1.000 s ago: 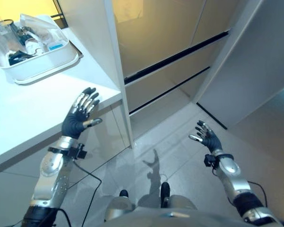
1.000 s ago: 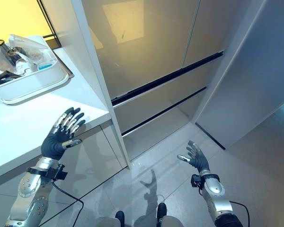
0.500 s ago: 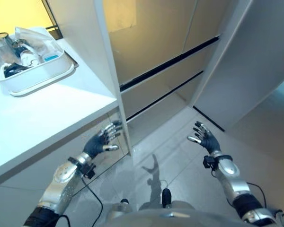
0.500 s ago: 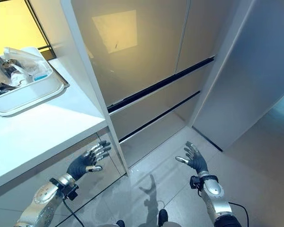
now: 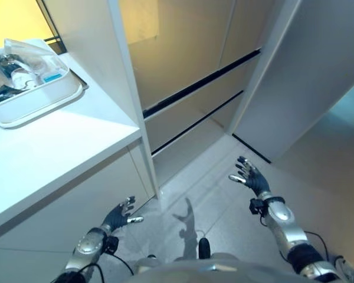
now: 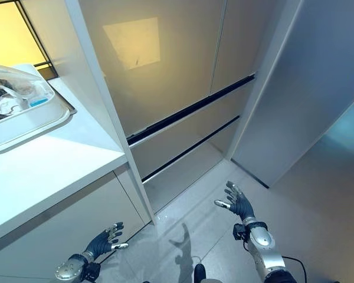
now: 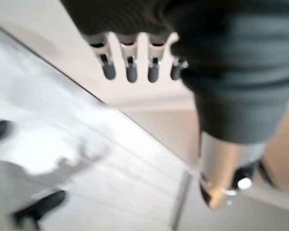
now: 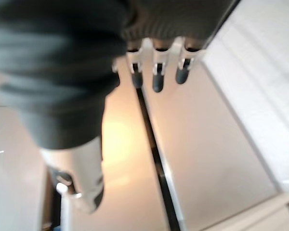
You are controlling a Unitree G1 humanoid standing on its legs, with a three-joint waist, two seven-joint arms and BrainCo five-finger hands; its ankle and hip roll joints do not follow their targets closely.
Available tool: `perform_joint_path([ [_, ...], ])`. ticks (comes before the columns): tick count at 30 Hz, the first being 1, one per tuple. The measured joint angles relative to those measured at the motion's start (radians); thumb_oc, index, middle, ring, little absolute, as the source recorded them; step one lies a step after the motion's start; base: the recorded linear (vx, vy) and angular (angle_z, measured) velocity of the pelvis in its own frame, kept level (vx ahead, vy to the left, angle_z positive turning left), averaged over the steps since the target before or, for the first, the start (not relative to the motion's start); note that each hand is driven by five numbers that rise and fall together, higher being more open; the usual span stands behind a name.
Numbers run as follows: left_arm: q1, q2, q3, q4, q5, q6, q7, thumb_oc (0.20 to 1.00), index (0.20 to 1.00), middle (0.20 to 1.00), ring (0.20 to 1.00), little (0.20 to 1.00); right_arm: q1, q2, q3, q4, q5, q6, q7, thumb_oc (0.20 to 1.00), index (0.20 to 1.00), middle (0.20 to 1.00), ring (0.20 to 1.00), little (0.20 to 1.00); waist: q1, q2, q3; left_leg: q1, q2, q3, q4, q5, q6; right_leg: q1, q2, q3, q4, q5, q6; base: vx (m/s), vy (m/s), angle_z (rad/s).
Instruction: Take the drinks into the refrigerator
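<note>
The refrigerator (image 6: 165,76) stands ahead with its glossy beige doors closed and two dark gaps across its lower drawers. Several bottles (image 5: 15,76) lie with clear plastic in a white tray (image 5: 44,106) on the counter at the far left. My left hand (image 5: 119,215) hangs low by the cabinet front, its fingers (image 7: 130,67) straight and holding nothing. My right hand (image 5: 249,177) hovers open over the floor before the refrigerator, palm inward, its fingers (image 8: 157,77) spread and empty.
A white counter (image 5: 59,147) runs along the left. A tall white panel (image 5: 127,88) separates it from the refrigerator. A broad white panel (image 5: 307,76) rises at the right. Grey floor tiles (image 5: 206,177) lie between the hands.
My left hand has dropped from the counter's edge down in front of the cabinet. The camera has turned slightly, shifting the tray leftward. The right hand has hardly moved.
</note>
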Motion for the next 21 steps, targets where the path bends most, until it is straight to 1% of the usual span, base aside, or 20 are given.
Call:
perform_joint_path([
  [1,-0.016,-0.017,0.05,0.089,0.036,0.015,0.041,1.0,1.0,1.0,1.0,1.0,-0.002,0.006,0.007,0.055,-0.008,0.008,-0.007,1.0,1.0,1.0,1.0,1.0,0.001,-0.003,-0.003,0.0,0.0,0.0,0.0,0.0,0.0,0.001,0.0,0.0,-0.001,-0.002,0.003,0.03,-0.004,0.0],
  [2,-0.019,-0.018,0.074,0.142,0.061,0.025,0.072,1.0,1.0,1.0,1.0,1.0,0.0,0.015,0.009,0.099,-0.018,0.01,-0.011,1.0,1.0,1.0,1.0,1.0,0.0,-0.006,-0.004,0.001,0.001,0.0,0.0,0.0,0.0,0.001,0.0,0.0,-0.002,-0.003,0.004,0.04,-0.007,0.0],
  [3,-0.008,-0.025,0.104,0.172,0.069,0.04,0.097,1.0,1.0,1.0,1.0,1.0,0.005,0.025,0.009,0.15,-0.026,0.011,-0.011,1.0,1.0,1.0,1.0,1.0,0.0,-0.006,-0.004,0.002,0.001,0.001,0.0,0.0,0.0,0.001,0.0,0.0,-0.002,-0.003,0.004,0.04,-0.003,0.0],
  [6,0.016,-0.033,0.125,0.194,0.067,0.054,0.134,1.0,1.0,1.0,1.0,1.0,0.018,0.043,0.023,0.283,-0.046,0.033,-0.011,1.0,1.0,1.0,1.0,1.0,0.006,-0.006,-0.004,0.003,0.001,0.0,0.0,0.0,0.0,0.003,-0.004,-0.001,-0.002,-0.003,0.003,0.0,0.0,0.0],
  [10,0.027,-0.061,0.133,0.192,0.058,0.062,0.141,1.0,1.0,1.0,1.0,1.0,0.036,0.075,0.03,0.421,-0.117,0.063,-0.011,1.0,1.0,1.0,1.0,1.0,0.006,-0.004,-0.004,0.004,0.002,-0.008,0.0,0.0,0.0,0.011,-0.007,-0.009,-0.012,-0.004,0.001,0.02,-0.008,0.06],
  [13,0.023,-0.09,0.133,0.184,-0.004,0.062,0.153,1.0,1.0,1.0,1.0,1.0,0.047,0.106,0.026,0.527,-0.142,0.082,-0.009,1.0,1.0,1.0,1.0,1.0,0.006,-0.004,-0.006,0.003,0.004,-0.018,0.0,0.0,-0.001,0.021,-0.011,-0.026,-0.017,-0.005,0.001,0.01,-0.01,0.14],
  [16,0.019,-0.107,0.133,0.181,-0.045,0.063,0.154,1.0,1.0,1.0,1.0,1.0,0.058,0.126,0.024,0.574,-0.143,0.097,-0.008,1.0,1.0,1.0,1.0,1.0,0.006,-0.003,-0.007,0.003,0.003,-0.036,0.0,-0.001,0.001,0.029,-0.013,-0.036,-0.019,-0.005,0.001,0.03,-0.008,0.12],
  [21,0.022,-0.116,0.132,0.179,-0.047,0.062,0.152,1.0,1.0,1.0,1.0,1.0,0.074,0.147,0.023,0.601,-0.143,0.116,-0.008,1.0,1.0,1.0,1.0,1.0,0.007,0.001,-0.017,0.003,0.005,-0.066,0.0,0.0,0.0,0.053,-0.016,-0.065,-0.037,-0.004,0.0,0.03,0.0,0.18],
])
